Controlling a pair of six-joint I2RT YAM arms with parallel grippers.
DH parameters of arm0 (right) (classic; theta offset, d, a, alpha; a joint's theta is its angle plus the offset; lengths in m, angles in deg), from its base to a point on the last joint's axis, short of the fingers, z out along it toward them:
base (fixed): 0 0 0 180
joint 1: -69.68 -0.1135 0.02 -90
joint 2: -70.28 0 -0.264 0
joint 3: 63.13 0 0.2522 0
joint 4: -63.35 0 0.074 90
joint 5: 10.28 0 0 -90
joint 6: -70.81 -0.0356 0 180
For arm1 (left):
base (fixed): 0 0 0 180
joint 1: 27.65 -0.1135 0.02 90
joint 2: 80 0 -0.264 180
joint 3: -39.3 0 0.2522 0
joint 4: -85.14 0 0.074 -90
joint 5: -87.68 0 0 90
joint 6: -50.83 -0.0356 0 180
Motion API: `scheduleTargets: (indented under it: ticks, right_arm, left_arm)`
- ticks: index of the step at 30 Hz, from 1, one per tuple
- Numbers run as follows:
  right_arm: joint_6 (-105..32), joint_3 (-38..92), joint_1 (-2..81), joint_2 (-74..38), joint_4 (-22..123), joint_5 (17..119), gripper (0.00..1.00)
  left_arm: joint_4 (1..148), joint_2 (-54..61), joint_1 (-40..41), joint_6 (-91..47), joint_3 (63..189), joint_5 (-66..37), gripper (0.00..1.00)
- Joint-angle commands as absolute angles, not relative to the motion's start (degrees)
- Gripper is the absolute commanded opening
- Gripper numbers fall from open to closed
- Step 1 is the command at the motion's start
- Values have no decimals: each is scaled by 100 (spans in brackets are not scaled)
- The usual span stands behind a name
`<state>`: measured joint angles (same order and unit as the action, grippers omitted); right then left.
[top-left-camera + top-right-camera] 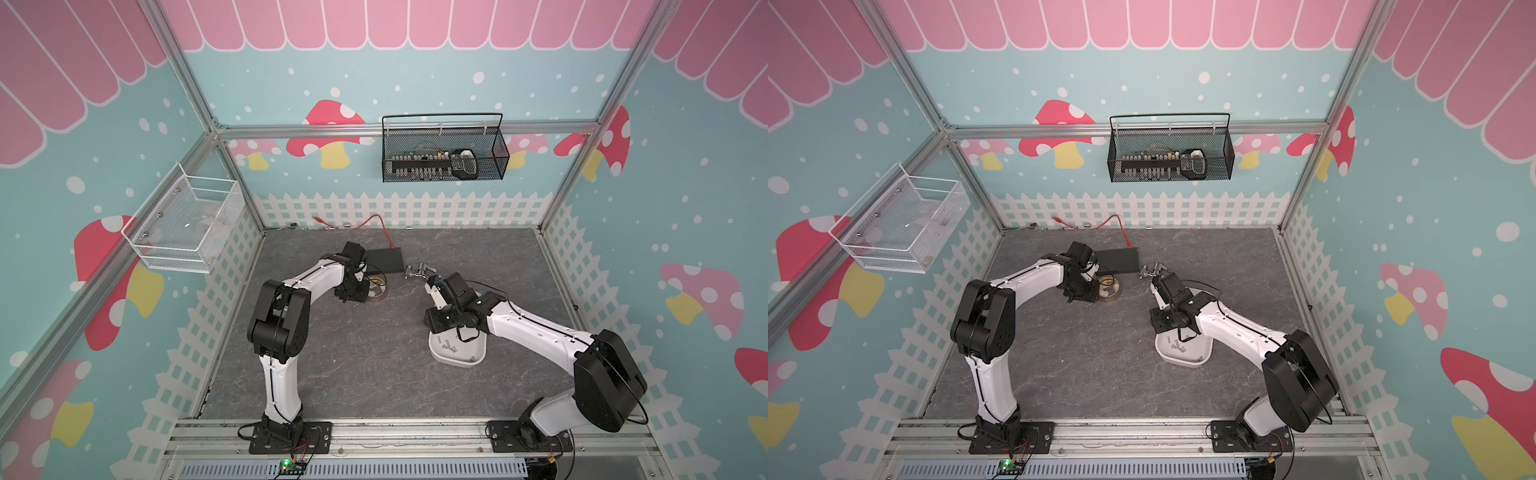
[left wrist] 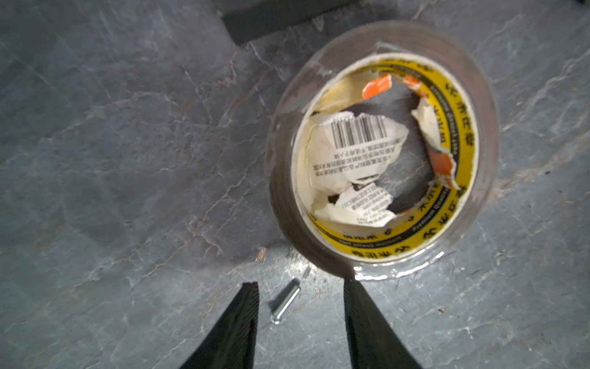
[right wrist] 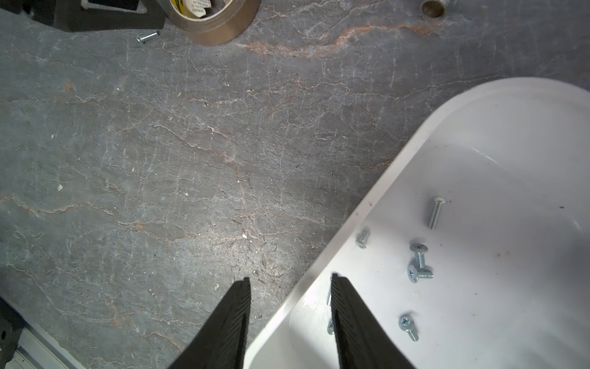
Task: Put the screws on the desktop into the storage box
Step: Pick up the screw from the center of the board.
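One small silver screw (image 2: 285, 302) lies on the dark grey desktop (image 1: 365, 365), right beside a tape roll. My left gripper (image 2: 300, 284) hangs open just above it, one finger on each side, not touching it. In both top views this screw (image 1: 356, 304) (image 1: 1089, 304) sits at the left gripper's tip. The white storage box (image 1: 436, 357) (image 1: 1200, 361) stands right of centre with several screws (image 3: 435, 212) in it. My right gripper (image 3: 290, 278) is open and empty over the box's rim (image 3: 479, 89), one finger above the desktop and one above the box.
A brown tape roll (image 1: 377, 291) (image 2: 376, 238) stands next to the left gripper. Behind it lie a flat black box (image 1: 384, 259), an orange cable (image 1: 374, 224) and a chrome faucet piece (image 1: 417, 272). A black wire basket (image 1: 444, 153) and a white mesh basket (image 1: 187, 224) hang on the walls.
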<state>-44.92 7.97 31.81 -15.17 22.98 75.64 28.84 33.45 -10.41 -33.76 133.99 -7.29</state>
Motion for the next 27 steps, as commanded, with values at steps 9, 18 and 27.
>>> scheduleTargets:
  ticks: [9, 18, 27]
  right_arm:
    - [-4494, 715, 3181, -1445, 2269, 7556, 47]
    - [-4494, 688, 3191, -1444, 2270, 7536, 47]
    - [-4476, 654, 3188, -1409, 2265, 7566, 47]
  left_arm:
    - [2998, 3061, -1187, -3337, 13056, -1035, 47]
    - [2988, 3343, -1097, -3294, 12982, -738, 45]
    - [2965, 3574, -1010, -3233, 12964, -456, 34]
